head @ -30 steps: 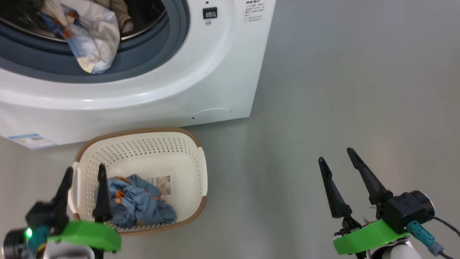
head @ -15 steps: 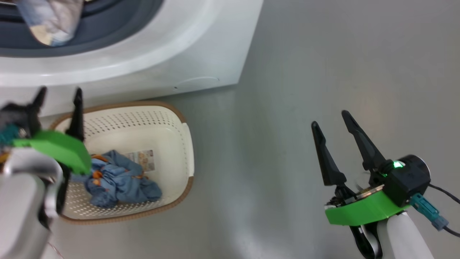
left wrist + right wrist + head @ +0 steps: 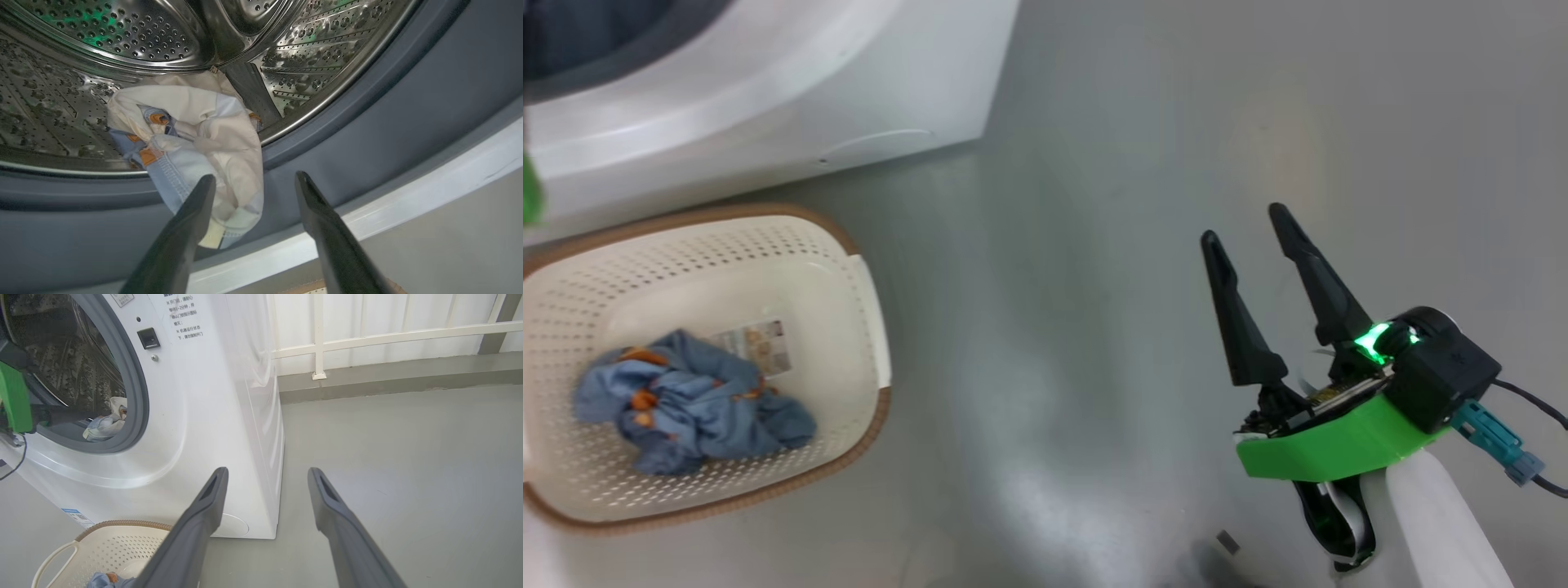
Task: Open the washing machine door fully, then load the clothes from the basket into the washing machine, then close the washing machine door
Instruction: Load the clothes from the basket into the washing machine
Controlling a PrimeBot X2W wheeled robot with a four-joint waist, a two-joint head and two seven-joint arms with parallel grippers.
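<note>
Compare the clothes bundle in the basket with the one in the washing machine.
Place: the basket bundle lies on the floor of the basket; the drum bundle sits at the mouth of the drum, spilling over the grey-blue gasket.
Colour: the basket bundle is nearly all blue; the drum bundle shows mostly cream.
Pose: the basket bundle is a crumpled heap; the drum bundle drapes downward.
Both show some light blue fabric with orange parts.

washing machine (image 3: 212, 416): white
gasket (image 3: 367, 134): grey-blue
drum (image 3: 122, 45): shiny steel, dotted with holes
basket (image 3: 727, 261): cream-white, perforated, brown rim
clothes in basket (image 3: 686, 408): light blue, orange prints
clothes in drum (image 3: 212, 139): cream, light blue, orange patches
floor (image 3: 1094, 204): grey
</note>
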